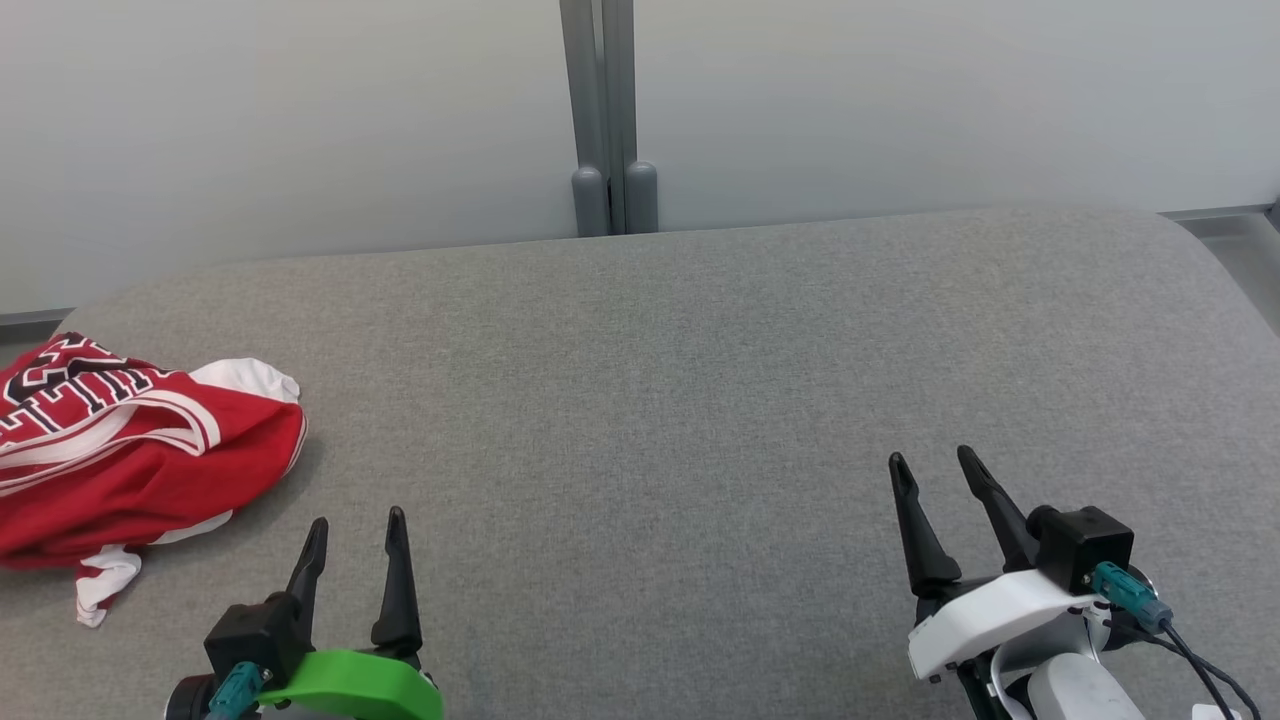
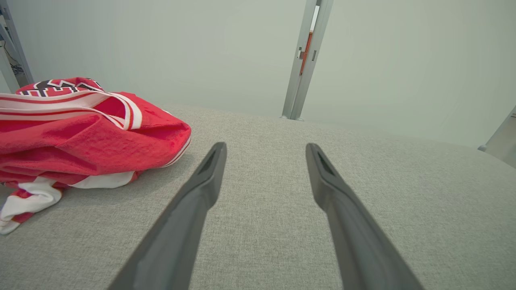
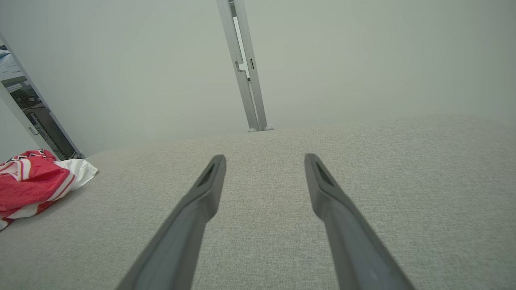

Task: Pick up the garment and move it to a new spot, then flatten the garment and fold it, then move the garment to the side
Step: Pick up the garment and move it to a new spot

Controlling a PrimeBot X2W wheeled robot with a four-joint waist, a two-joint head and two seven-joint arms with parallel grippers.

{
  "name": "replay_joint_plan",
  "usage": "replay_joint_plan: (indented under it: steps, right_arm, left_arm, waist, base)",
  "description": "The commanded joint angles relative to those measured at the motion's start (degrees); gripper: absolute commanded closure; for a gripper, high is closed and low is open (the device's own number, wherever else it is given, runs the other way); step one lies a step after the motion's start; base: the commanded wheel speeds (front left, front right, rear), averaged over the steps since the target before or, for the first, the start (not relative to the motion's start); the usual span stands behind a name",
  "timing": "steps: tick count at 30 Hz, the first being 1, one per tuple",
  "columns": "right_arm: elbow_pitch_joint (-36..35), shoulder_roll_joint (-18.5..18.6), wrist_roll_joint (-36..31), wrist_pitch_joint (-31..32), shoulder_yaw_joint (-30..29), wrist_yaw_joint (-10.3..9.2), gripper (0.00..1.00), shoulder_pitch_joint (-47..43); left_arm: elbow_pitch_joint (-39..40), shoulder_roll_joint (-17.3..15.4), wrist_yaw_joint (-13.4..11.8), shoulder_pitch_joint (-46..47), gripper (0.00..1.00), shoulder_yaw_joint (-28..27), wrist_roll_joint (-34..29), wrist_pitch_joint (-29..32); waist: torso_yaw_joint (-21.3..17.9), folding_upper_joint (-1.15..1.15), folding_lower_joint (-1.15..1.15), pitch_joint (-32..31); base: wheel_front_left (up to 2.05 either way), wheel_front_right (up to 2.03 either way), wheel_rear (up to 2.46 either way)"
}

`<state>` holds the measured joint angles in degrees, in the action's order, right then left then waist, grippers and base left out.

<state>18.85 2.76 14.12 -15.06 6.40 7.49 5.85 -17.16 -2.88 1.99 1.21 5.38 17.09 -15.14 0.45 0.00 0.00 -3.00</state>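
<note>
Garment (image 1: pixel 130 450) lies bunched at the left edge of the grey surface (image 1: pixel 700 350). I see my left gripper (image 1: pixel 357 516) and right gripper (image 1: pixel 931 454) both spread wide, empty.

A bright red garment (image 1: pixel 140 470) has white bands edged with thin red stripes, plain white trim, and blocky black-and-white lettering. The table (image 1: pixel 640 400) is mid-grey woven cloth, finely flecked. The left pincer (image 1: pixel 357 520) has charcoal fingers, a black body and a vivid green collar (image 1: pixel 360 682). The right pincer (image 1: pixel 932 457) has the same charcoal fingers, a black body, a white shell (image 1: pixel 985 610), a teal plug (image 1: pixel 1125 590) and a black cable (image 1: pixel 1200 665). The wall (image 1: pixel 300 120) is pale grey-green and its metal post (image 1: pixel 605 110) is a darker grey.
</note>
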Motion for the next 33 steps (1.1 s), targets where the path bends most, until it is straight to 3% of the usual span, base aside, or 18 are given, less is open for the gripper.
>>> replay_joint_plan:
  steps: [1,9,16,26,33]
  right_arm:
    - [-0.14,0.22,0.22,-0.18,-0.03,0.00,0.00,-0.50]
    - [0.29,0.23,-0.63,-0.18,-0.60,0.00,0.00,-1.14]
    - [0.44,0.20,-0.34,-0.18,-0.80,0.00,0.00,-1.83]
    - [-0.82,0.20,1.56,-0.18,-0.42,0.00,0.00,-2.17]
    - [0.52,0.24,2.02,-0.18,4.69,0.00,0.00,2.33]
  left_arm:
    - [0.04,-0.05,-0.25,0.14,0.00,0.04,0.09,-0.02]
    - [0.26,-0.07,-0.84,0.35,0.00,0.92,1.14,-0.02]
    - [0.52,-0.13,-1.57,-1.15,0.00,0.26,0.14,-0.02]
    - [1.68,-0.55,-0.45,-2.55,0.00,-4.20,-2.33,-0.02]
    - [6.27,-0.25,-1.25,-4.63,0.00,-9.25,-1.85,-0.01]
  waist:
    - [0.08,0.00,0.00,0.02]
    - [4.01,0.00,0.00,-0.01]
    - [13.15,0.00,0.00,-0.49]
    - [26.78,0.00,0.00,-1.11]
    - [29.12,0.00,0.00,1.83]
  base:
    - [0.00,0.00,0.00]
    - [0.00,0.00,0.00]
    - [0.00,0.00,0.00]
    - [0.00,0.00,0.00]
    - [0.00,0.00,0.00]
